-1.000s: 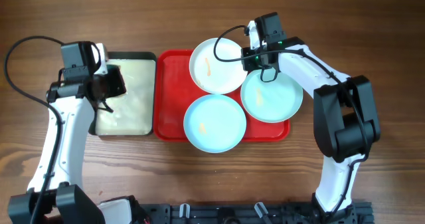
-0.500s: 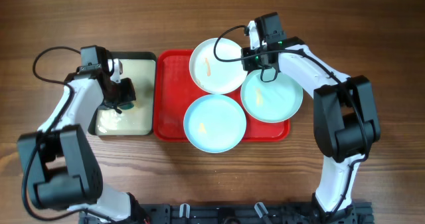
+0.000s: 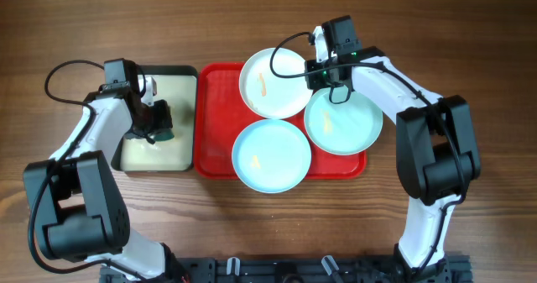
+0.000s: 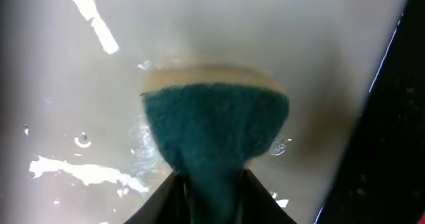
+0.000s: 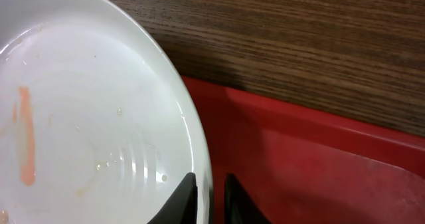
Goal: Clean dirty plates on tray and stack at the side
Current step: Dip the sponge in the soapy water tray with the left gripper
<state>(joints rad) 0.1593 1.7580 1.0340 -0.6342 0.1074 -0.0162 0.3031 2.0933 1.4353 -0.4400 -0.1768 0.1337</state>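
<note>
Overhead view: red tray (image 3: pixel 214 115) is glossy moulded plastic, rectangular with rounded corners and a raised rim, at mid-table. Three round shallow plates lie on it.
- white plate (image 3: pixel 273 83): at the far side, overhanging the far rim.
- right aqua plate (image 3: pixel 344 122): overhangs the right edge.
- near aqua plate (image 3: pixel 270 155): overhangs the near edge.

The table (image 3: pixel 470 31) is dark wood grain. Just left of the red tray sits a small tray (image 3: pixel 159 68), black-rimmed and holding cloudy cream liquid.

Left gripper (image 3: pixel 155 123) reaches into the small tray. The sponge (image 3: pixel 162 134) shows here only as a dark green patch.

Left wrist view adds detail. The sponge (image 4: pixel 216 127) has a coarse teal scouring face over a tan foam layer. It tapers where the left gripper (image 4: pixel 212 197) pinches it. The wet surface around it carries glare streaks.

Right gripper (image 3: pixel 317 71) meets the white plate's right edge. The fingers cannot be made out from above.

Right wrist view: the right gripper (image 5: pixel 211 194) straddles the thin rim of the white plate (image 5: pixel 86 137), one finger on each side. An orange smear (image 5: pixel 25 137), droplets and faint concentric rings mark the plate.
</note>
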